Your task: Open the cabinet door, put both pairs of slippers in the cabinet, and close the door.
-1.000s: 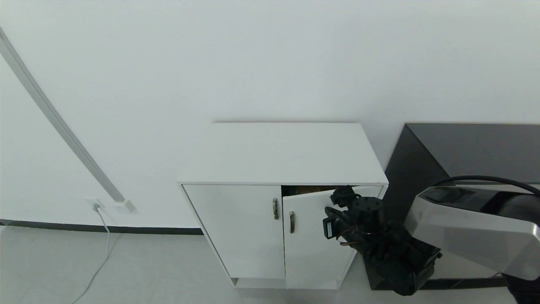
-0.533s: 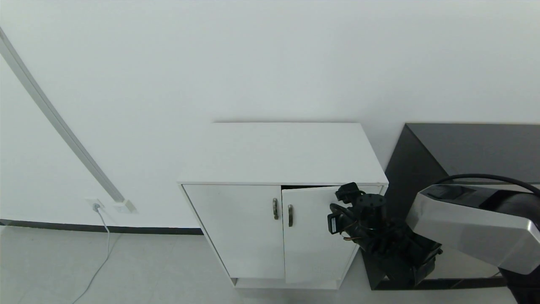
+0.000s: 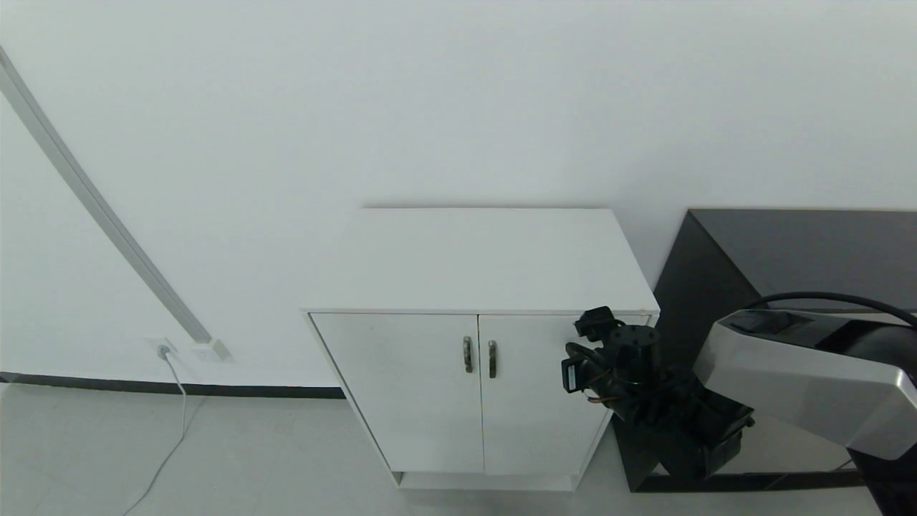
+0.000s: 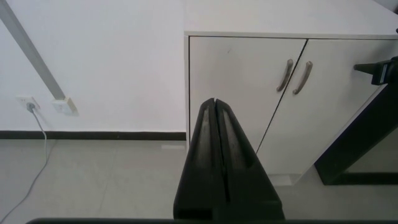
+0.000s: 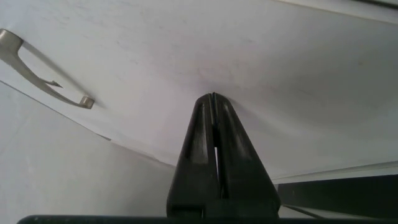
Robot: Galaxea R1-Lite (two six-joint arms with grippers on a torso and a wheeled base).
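one white box-shaped cabinet [image 3: 487, 258] stands against the wall [image 3: 286, 143], its two doors flush shut, two curved metal handles [image 3: 467, 354] side by side at the centre seam. the right gripper [image 5: 213, 98], fingers pressed together, seems to touch the right door [image 3: 537, 401]. the left gripper [image 4: 214, 102], likewise pressed together, hangs well apart from the cabinet front.

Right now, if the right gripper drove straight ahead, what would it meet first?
The right cabinet door: the shut right gripper points at its panel, tip apparently touching; depth unclear.
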